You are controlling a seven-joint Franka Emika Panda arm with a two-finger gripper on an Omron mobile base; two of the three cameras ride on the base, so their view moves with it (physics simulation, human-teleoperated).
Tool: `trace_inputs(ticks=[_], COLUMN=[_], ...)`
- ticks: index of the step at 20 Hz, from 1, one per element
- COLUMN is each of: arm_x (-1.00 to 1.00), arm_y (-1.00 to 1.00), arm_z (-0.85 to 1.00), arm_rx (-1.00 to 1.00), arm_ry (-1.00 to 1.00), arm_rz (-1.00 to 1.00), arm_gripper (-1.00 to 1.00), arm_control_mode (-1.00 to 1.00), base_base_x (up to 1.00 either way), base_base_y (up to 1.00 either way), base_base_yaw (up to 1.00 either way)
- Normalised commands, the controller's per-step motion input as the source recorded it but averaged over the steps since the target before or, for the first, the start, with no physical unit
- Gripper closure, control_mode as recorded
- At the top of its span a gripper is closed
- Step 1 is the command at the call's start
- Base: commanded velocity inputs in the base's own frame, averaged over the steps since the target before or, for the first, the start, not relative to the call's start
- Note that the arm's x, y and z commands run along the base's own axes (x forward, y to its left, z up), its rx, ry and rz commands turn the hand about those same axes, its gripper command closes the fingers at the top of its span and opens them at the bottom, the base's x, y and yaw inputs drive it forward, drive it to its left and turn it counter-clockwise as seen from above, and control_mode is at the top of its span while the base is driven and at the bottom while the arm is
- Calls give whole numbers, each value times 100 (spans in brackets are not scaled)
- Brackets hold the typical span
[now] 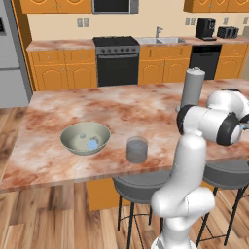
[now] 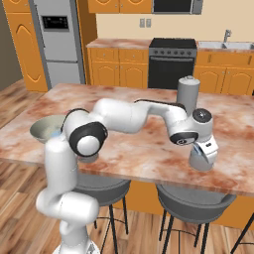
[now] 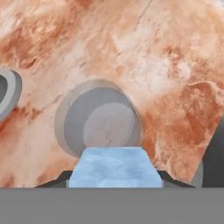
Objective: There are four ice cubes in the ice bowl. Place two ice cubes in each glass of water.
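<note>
The two-finger gripper is pinching a small translucent light-blue ice cube directly above a short clear tumbler of water. It is likely handling as light, hard and slippery — flat opposite faces are seeming the safest hold.

Two glasses of water stand on the island counter: one glass near the front edge and a second glass toward the right end. One ice bowl sits near the front left. Three ice cubes can be counted: two cubes in the bowl, one small and hard to make out, and one ice cube between the gripper's fingertips. One tall grey cylinder stands on the counter. Three stools stand at the front edge.
</note>
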Motion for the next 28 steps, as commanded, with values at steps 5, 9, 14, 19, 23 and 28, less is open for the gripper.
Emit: trace_inputs(ticks=[5, 9, 14, 19, 23, 28], arm_x=[24, 35, 38, 25, 21, 18], arm_y=[-4, 0, -5, -37, -24, -2], arm_z=[0, -4, -19, -20, -12, -4], arm_rx=[0, 0, 0, 0, 0, 0], arm_ry=[0, 0, 0, 0, 0, 0], arm_rz=[4, 5, 4, 0, 0, 0], arm_gripper=[100, 100, 100, 100, 100, 100], arm_control_mode=[-100, -100, -100, -100, -100, -100], base_base_x=[0, 0, 0, 0, 0, 0], base_base_y=[0, 0, 0, 0, 0, 0], base_base_yaw=[0, 0, 0, 0, 0, 0])
